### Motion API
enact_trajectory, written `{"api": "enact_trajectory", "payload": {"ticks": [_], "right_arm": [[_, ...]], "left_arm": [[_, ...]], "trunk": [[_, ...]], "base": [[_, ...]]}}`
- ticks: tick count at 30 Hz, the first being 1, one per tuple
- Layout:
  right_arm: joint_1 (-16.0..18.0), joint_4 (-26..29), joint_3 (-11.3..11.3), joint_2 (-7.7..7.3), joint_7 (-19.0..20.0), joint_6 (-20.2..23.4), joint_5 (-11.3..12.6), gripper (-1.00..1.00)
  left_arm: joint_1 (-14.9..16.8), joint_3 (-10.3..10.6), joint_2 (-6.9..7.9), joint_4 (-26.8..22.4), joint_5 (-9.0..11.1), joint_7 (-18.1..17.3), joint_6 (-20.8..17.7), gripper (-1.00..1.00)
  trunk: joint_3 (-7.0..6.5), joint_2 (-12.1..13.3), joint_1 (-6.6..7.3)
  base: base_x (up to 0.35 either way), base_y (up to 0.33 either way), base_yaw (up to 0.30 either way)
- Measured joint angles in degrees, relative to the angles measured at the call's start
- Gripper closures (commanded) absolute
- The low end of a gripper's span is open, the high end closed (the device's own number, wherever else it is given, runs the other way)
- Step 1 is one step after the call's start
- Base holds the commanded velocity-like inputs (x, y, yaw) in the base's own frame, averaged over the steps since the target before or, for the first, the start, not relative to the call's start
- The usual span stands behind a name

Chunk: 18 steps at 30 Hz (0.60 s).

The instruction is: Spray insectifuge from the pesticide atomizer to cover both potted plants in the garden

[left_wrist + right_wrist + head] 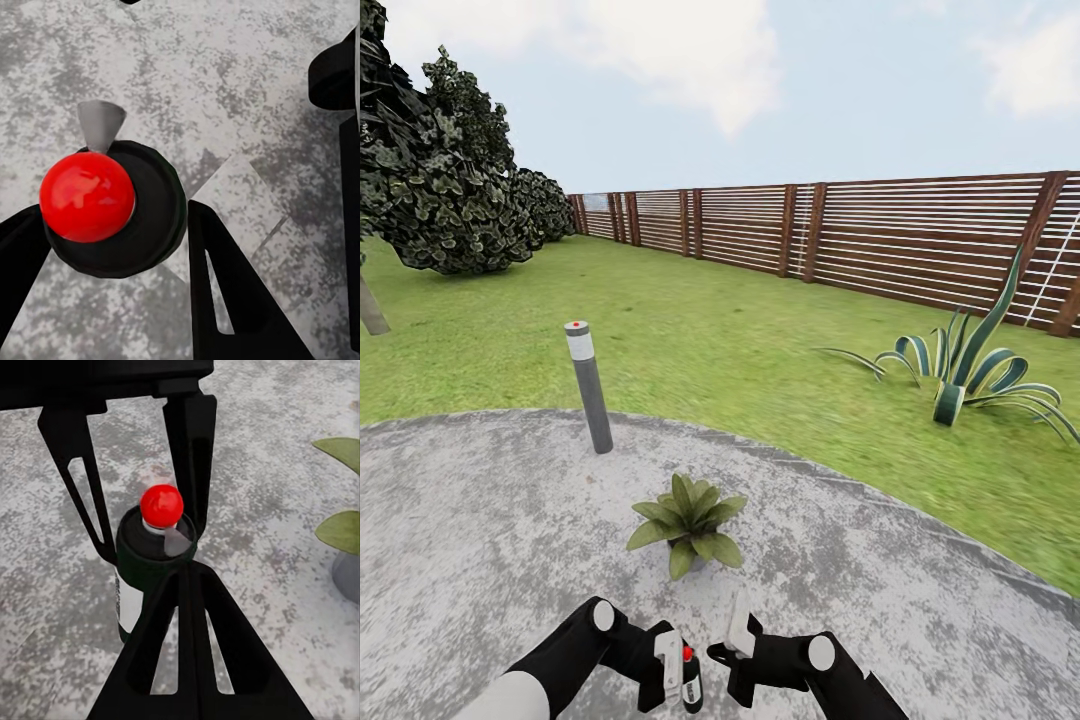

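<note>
My left gripper is shut on the pesticide atomizer, a slim dark bottle with a red top and a dark collar, held upright low over the stone patio. In the right wrist view the atomizer stands between the left gripper's two black fingers. My right gripper is shut and empty, just right of the bottle, its joined fingertips close to the collar. One potted plant, a green rosette in a small grey pot, stands just ahead of both grippers. The second potted plant is out of view.
A grey bollard lamp with a red dot stands at the patio's far edge, left of the plant. A big striped agave grows on the lawn at right. The slat fence closes the back; dark trees stand at left.
</note>
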<state>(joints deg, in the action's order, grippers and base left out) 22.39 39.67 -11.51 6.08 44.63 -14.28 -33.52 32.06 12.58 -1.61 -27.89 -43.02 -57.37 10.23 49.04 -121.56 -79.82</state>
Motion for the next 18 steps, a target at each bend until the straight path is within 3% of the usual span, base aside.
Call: {"api": "enact_trajectory", "payload": {"ticks": [18], "right_arm": [[0.00, 0.08, 0.01, -0.02, -0.08, -0.02, 0.00, 1.00]], "left_arm": [[0.00, -0.02, -1.16, 0.00, 0.04, 0.00, 0.00, 1.00]], "trunk": [[0.00, 0.00, 0.00]], "base": [[0.000, 0.000, 0.000]]}}
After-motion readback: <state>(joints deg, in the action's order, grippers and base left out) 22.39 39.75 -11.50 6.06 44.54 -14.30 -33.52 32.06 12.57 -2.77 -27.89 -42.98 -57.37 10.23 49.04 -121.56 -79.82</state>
